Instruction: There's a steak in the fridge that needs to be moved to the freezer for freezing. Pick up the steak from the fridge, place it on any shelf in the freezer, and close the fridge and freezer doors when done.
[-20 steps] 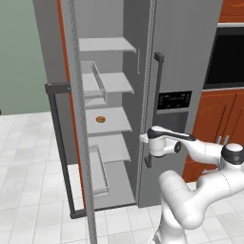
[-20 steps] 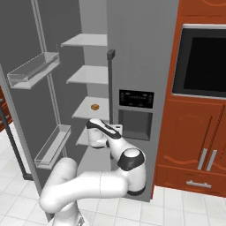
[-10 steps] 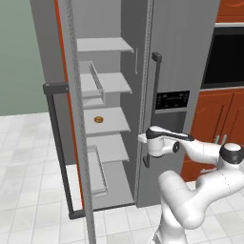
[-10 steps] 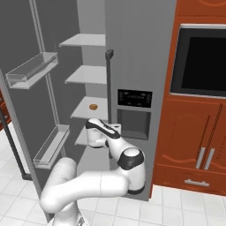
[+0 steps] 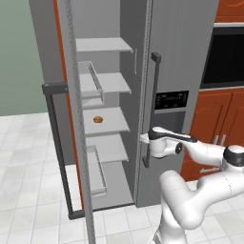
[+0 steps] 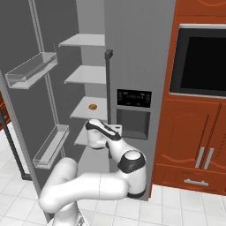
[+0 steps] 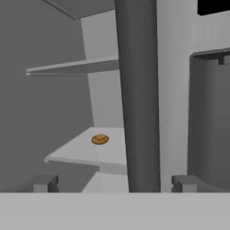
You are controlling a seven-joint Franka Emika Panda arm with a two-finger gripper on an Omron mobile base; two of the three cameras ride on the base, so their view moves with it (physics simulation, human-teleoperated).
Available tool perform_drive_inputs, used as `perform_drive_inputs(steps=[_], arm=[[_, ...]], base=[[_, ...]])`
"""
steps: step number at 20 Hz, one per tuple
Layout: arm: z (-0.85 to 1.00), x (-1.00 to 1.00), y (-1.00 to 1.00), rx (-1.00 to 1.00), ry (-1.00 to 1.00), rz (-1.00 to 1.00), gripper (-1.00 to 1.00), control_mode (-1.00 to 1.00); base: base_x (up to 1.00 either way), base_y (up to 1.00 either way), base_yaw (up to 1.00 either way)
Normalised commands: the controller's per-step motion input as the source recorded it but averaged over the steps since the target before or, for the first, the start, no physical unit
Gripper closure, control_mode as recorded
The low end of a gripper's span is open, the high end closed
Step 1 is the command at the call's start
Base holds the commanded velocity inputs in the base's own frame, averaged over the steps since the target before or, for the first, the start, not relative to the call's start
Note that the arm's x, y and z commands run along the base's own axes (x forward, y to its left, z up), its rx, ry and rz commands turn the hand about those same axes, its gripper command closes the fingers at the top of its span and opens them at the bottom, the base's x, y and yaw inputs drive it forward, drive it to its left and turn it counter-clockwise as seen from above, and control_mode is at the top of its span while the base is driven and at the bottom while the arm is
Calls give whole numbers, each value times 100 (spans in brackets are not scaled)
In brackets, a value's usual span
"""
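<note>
The claw stands with its fingers wide apart on either side of the closed door's dark bar handle, not clamped on it. At ten o'clock from the claw, a small orange piece lies on a grey shelf of the open narrow compartment. Whether the orange piece is the steak cannot be made out.

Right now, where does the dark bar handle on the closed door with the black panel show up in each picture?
Left base view: the bar handle stands upright right of centre, just left of the black panel.
Right base view: it stands left of centre, on the closed door's left edge.
Hand view: it is the broad dark bar running down the middle.
Shared landmark: the small orange piece, left of the handle in every view.
</note>
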Motion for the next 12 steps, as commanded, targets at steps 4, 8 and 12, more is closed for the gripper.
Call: perform_drive_inputs(steps=[4, 8, 12], arm=[[2, -6, -24, 0, 0, -14, -100, -100], [5, -42, -8, 1, 0, -11, -100, -100], [27, -84, 10, 5, 3, -2, -100, -100]], base=[[0, 0, 0], [0, 0, 0], [0, 0, 0]])
